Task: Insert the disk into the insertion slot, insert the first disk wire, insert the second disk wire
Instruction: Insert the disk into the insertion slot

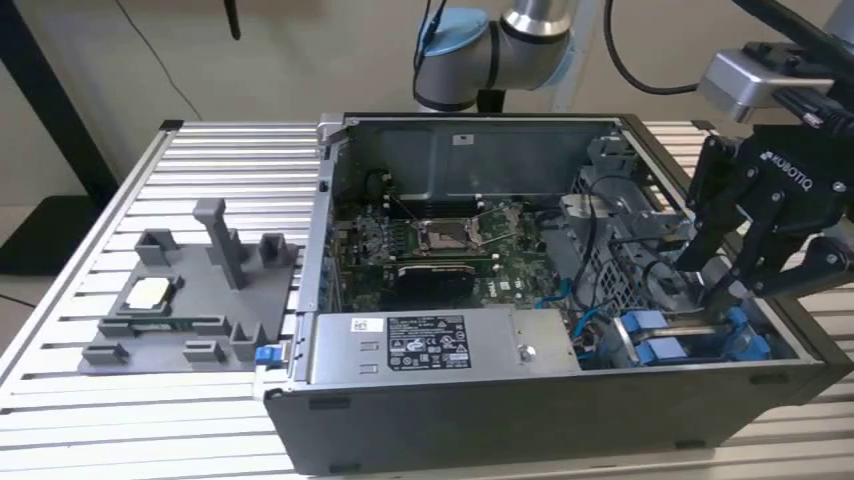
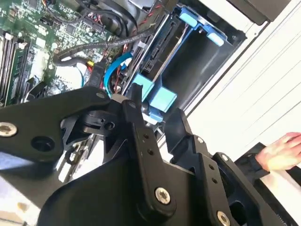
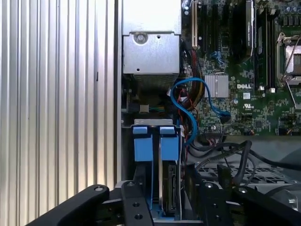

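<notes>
Off to the exterior view's left, idle grey fixture tray (image 1: 174, 300); centre, open computer case (image 1: 467, 135); rightward, the disk (image 1: 661, 350) edgewise in its bay, gripper (image 1: 714, 295) part open, at the blue carrier.

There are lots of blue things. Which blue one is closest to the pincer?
The blue disk carrier in the corner of the case, right by the pincer. The blue cable loops farther off, by the green board.

We see the gripper (image 2: 155, 112) at the blue tabs of the disk (image 2: 165, 100), a blue cable (image 2: 113, 70) beside them, a hand (image 2: 282, 150) well apart.
</notes>
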You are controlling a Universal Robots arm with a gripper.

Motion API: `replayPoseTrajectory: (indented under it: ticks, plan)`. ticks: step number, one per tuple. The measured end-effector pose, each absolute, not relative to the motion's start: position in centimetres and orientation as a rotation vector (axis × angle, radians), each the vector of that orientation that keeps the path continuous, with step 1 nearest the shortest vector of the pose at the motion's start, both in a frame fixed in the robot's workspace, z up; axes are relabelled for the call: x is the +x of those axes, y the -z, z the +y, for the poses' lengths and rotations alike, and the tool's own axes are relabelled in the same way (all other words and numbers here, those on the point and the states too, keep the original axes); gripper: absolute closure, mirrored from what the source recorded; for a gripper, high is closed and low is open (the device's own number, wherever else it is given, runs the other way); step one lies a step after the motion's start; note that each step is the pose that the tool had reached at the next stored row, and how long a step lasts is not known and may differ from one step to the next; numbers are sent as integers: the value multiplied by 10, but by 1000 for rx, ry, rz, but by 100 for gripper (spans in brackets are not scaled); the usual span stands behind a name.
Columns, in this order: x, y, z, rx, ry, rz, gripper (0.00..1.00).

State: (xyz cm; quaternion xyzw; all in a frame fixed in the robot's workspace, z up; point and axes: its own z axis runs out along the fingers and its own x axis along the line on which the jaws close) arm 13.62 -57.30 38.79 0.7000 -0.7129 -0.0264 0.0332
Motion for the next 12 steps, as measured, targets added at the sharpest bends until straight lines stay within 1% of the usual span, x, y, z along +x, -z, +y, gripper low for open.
replayPoseTrajectory:
  ticks: [7,12]
  plan:
    - [136,-403,-572,2154,81,-2193,53]
    - [131,-405,-565,2154,80,-2194,53]
